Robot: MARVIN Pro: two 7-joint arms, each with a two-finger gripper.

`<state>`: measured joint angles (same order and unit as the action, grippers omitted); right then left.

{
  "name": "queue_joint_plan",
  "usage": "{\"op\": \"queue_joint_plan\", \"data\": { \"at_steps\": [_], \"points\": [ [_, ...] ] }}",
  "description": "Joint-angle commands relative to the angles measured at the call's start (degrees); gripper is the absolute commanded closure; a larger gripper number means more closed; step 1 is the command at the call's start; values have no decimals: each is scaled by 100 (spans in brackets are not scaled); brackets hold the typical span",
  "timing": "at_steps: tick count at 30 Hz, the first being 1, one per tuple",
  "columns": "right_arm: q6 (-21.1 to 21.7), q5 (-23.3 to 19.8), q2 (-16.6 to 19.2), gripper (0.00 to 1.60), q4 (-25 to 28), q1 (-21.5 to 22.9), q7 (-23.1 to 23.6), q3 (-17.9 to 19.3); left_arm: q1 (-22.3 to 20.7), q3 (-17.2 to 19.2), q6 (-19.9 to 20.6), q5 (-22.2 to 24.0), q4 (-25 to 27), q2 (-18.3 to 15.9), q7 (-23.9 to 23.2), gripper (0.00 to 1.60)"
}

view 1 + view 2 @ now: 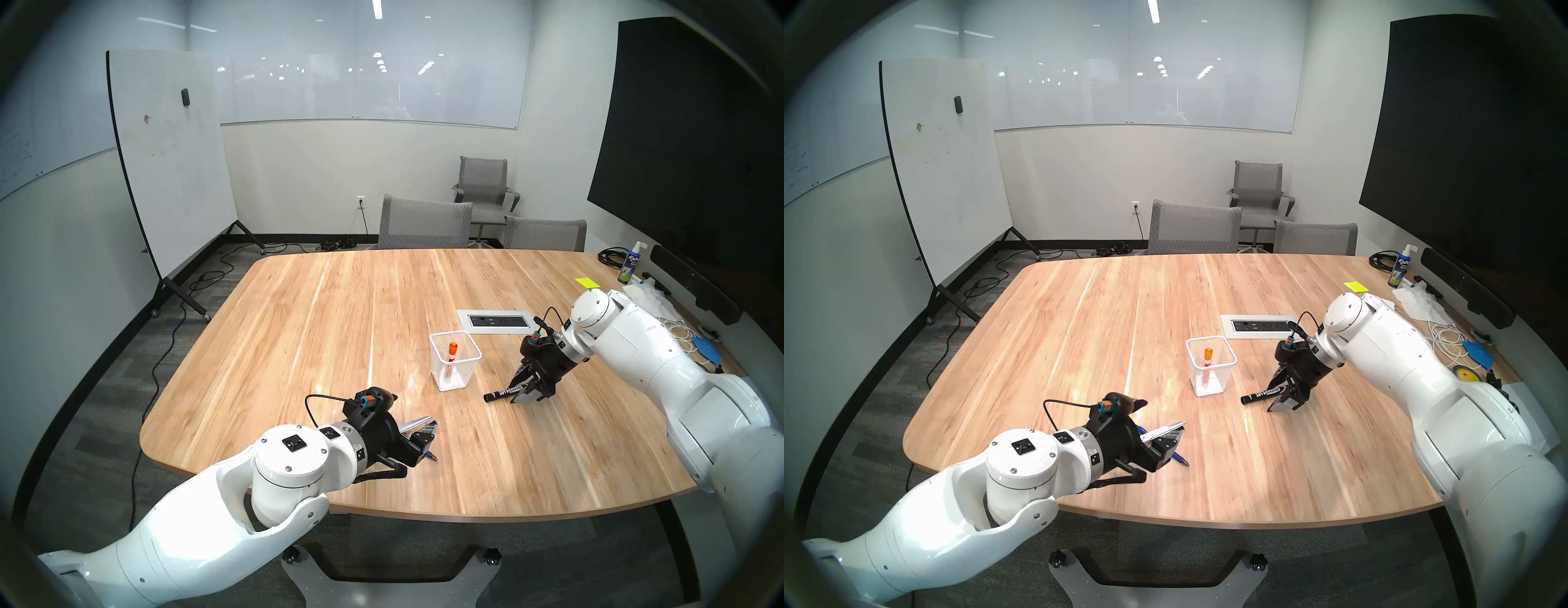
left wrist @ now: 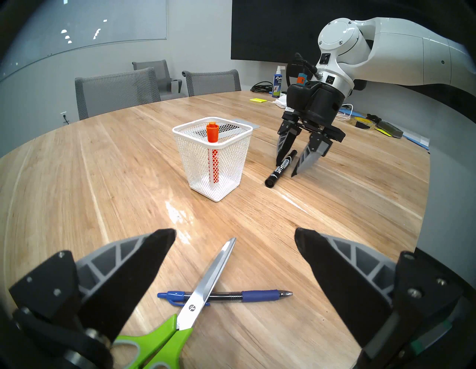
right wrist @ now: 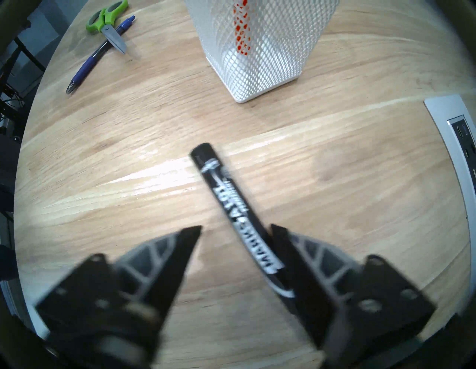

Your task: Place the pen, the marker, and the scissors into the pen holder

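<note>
Wooden table [image 1: 339, 318] as work surface, with both arms reaching over it from the near edge. Right arm [image 1: 636, 352] extended from the right side, wrist pitched steeply downward toward the tabletop. Left arm [image 1: 288, 463] held low over the near left corner, wrist only slightly below level and aimed toward the table centre. Right gripper [image 1: 526, 399] set with jaws about half apart, straddling the black marker [image 3: 219, 185]; in the right wrist view, one finger [image 3: 291, 247] against the barrel, the other finger clear of it with bare wood between, so no full clamp. Left gripper [image 2: 234, 232] spread wide, holding nothing, hovering just above the scissors [image 2: 206, 286] and the pen [image 2: 257, 295]. Pen holder [image 2: 195, 165] upright near the table centre, between the two grippers and closer to the right one, with an orange-capped marker [image 2: 212, 131] standing inside it against the wall. Black marker just beside the holder, apart from it, free end pointing toward the holder's base and resting on the wood; whether the gripped end is raised cannot be told. Scissors flat on the table below the left gripper, blades closed, tip pointing toward the holder, green handles next to the left finger. Pen flat on the table under the scissor blades, crossing them, silver tip toward the right finger. Both well apart from the holder.
</note>
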<state>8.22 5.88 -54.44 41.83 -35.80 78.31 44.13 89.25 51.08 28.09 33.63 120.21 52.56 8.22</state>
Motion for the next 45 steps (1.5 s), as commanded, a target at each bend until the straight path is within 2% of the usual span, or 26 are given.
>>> {"op": "queue_joint_plan", "data": {
  "at_steps": [1, 9, 10, 13, 15, 17, 20, 25, 29, 31, 32, 33, 35, 37, 38, 39, 41, 44, 45],
  "points": [
    [41, -10, 88, 87, 220, -10, -22, 35, -10, 12, -40, -5, 93, 23, 6, 0],
    [73, -25, 135, 77, 331, -64, -36, 53, -10, 12, -40, -5, 94, 23, 6, 0],
    [76, -25, 150, 69, 360, -78, -37, 54, -10, 12, -40, -5, 94, 23, 5, 0],
    [79, -23, 166, 61, 388, -91, -39, 54, -10, 12, -40, -5, 94, 23, 5, 0],
    [83, -25, 185, 46, 418, -110, -43, 57, -10, 12, -40, -5, 94, 23, 5, 0],
    [87, -25, 199, 43, 443, -124, -49, 60, -10, 12, -40, -5, 94, 23, 5, 0],
    [89, -18, 216, 45, 472, -137, -56, 59, -10, 12, -40, -5, 93, 23, 5, 0],
    [106, -4, 262, 71, 566, -182, -75, 57, -10, 12, -41, -5, 94, 23, 5, 0],
    [112, 3, 288, 59, 611, -219, -84, 52, -10, 12, -41, -5, 94, 23, 6, 0],
    [115, 7, 294, 70, 624, -234, -101, 53, -10, 12, -41, -5, 94, 23, 6, 0],
    [117, 8, 297, 82, 629, -238, -105, 54, -10, 12, -41, -5, 94, 23, 6, 0],
    [117, 8, 299, 83, 630, -240, -105, 54, -10, 12, -41, -5, 94, 23, 6, 0],
    [105, 7, 301, 82, 626, -243, -104, 54, -10, 12, -41, -5, 94, 23, 6, 0],
    [89, 5, 308, 54, 630, -251, -106, 55, -10, 12, -41, -5, 94, 23, 6, 0],
    [85, 4, 313, 45, 634, -257, -109, 56, -10, 12, -41, -5, 94, 23, 6, 0],
    [81, 5, 318, 44, 639, -263, -112, 55, -10, 12, -41, -5, 94, 23, 6, 0],
    [75, 5, 327, 48, 652, -278, -119, 55, -10, 12, -41, -5, 94, 23, 6, 0],
    [46, 0, 340, 68, 668, -305, -127, 56, -10, 12, -41, -5, 94, 23, 6, 0],
    [37, 0, 346, 69, 677, -313, -132, 56, -10, 12, -41, -5, 94, 23, 6, 0]
  ]
}}
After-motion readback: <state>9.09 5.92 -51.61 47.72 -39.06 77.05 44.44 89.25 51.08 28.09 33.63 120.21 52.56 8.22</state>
